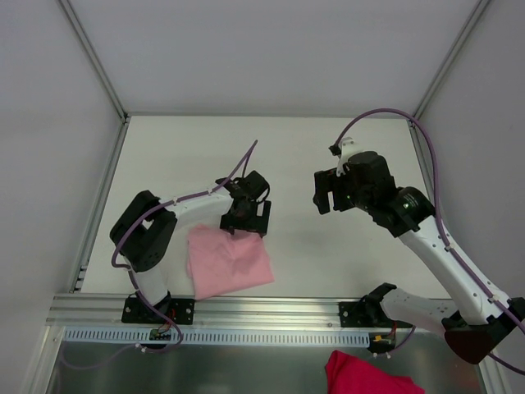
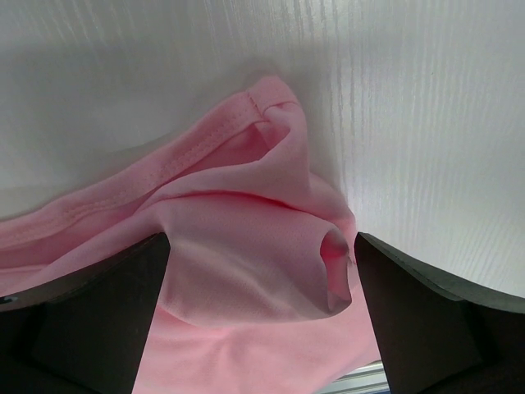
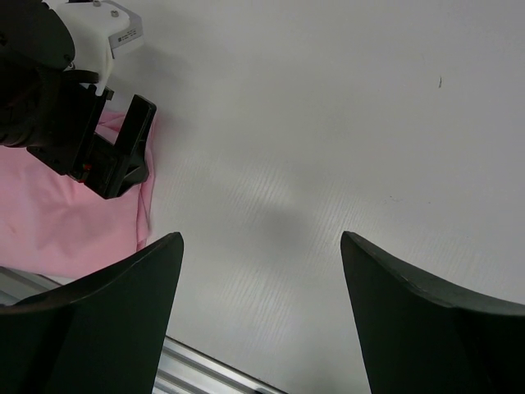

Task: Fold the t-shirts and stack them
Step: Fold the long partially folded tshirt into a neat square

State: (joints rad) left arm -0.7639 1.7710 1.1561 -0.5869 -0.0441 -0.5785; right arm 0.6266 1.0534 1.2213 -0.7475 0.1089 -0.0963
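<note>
A pale-pink t-shirt (image 1: 230,261) lies folded into a rough square on the white table, near the front edge left of centre. My left gripper (image 1: 246,215) sits low over the shirt's far right corner, open. In the left wrist view a loose fold and the stitched hem of the t-shirt (image 2: 246,238) lie between the wide-apart fingers (image 2: 98,320), not pinched. My right gripper (image 1: 328,193) hovers open over bare table to the right of the shirt, nothing between its fingers (image 3: 426,312). The right wrist view shows the t-shirt (image 3: 57,222) at its left edge, with the left gripper (image 3: 107,156) on it.
A darker magenta cloth (image 1: 369,377) lies below the table's front rail (image 1: 271,308), at the bottom right. White walls enclose the table (image 1: 287,156) on the left, back and right. Purple cables run along both arms.
</note>
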